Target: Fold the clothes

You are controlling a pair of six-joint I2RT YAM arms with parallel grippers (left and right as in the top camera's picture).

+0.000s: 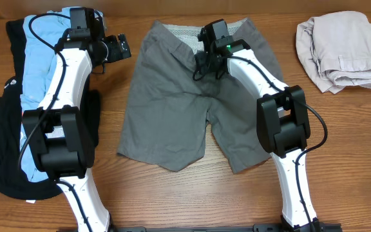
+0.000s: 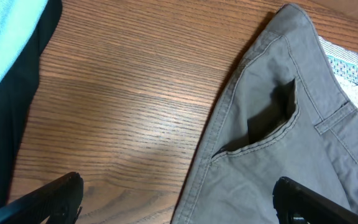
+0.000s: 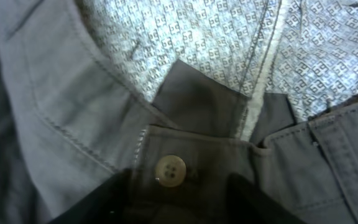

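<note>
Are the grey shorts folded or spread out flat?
Spread flat: the grey shorts lie with both legs apart, lining showing at the waistband.

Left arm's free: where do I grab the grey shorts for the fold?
I'd grip the waistband corner of the shorts, above the pocket, coming in from the bare table beside it. The shorts lie flat, and that outer seam is a free edge facing the open left gripper.

The shorts [image 1: 172, 109] lie flat mid-table [image 1: 359, 161], waistband toward the far edge and 2 legs toward the near edge. Along the left edge, a shirt [image 1: 34, 64] lies on another garment [image 1: 5, 154]. 1 folded pile [image 1: 343, 51] sits in the far right corner.
</note>
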